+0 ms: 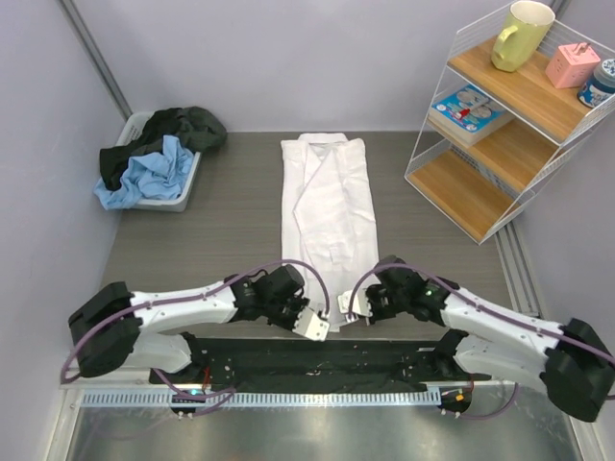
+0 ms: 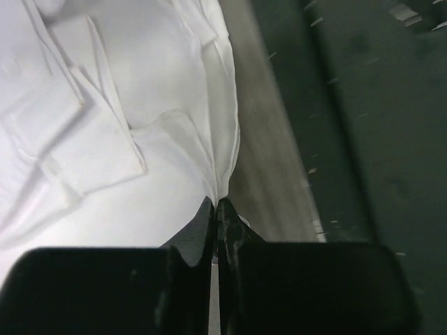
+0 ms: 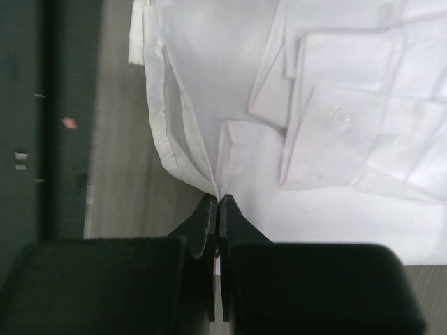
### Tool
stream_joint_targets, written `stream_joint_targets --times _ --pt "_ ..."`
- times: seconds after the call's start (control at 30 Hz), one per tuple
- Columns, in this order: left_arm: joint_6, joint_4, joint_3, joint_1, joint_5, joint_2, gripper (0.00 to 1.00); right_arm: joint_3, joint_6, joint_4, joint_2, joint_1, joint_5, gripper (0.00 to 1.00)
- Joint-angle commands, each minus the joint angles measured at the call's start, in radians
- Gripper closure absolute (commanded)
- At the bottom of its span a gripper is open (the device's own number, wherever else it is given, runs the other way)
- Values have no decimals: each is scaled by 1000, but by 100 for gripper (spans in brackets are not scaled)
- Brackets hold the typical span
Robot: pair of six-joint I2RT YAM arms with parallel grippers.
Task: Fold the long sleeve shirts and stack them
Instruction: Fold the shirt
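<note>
I see the grey wood-grain surface (image 1: 231,230) carrying a white shirt (image 1: 327,197), smooth thin cloth folded into a long narrow strip with the collar at its far end. Right of the shirt stands a wire shelf (image 1: 461,192) with wooden boards. To the shirt's left, a grey bin (image 1: 178,197) holds crumpled garments (image 1: 149,178), dark and blue. At the shirt's near hem, my left gripper (image 2: 217,209) and right gripper (image 3: 217,206) each pinch white cloth.

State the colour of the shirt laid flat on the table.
Plain white shirt; it shows best in the top view.
</note>
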Motion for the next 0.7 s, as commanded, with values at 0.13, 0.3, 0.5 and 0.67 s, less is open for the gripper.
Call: stream_joint_targets --times 0.13,0.3,0.5,0.67 --pt "-305 -164 35 -153 27 -224 100 93 230 -222 -212 143 33 99" --pt "-280 -161 29 -104 7 -224 100 99 229 -210 -186 143 38 99" --pt "-260 -149 77 -41 39 -199 100 122 226 -164 -167 110 55 99" --pt "-199 -189 231 142 124 -86 100 262 131 -146 -40 -94 -34 99"
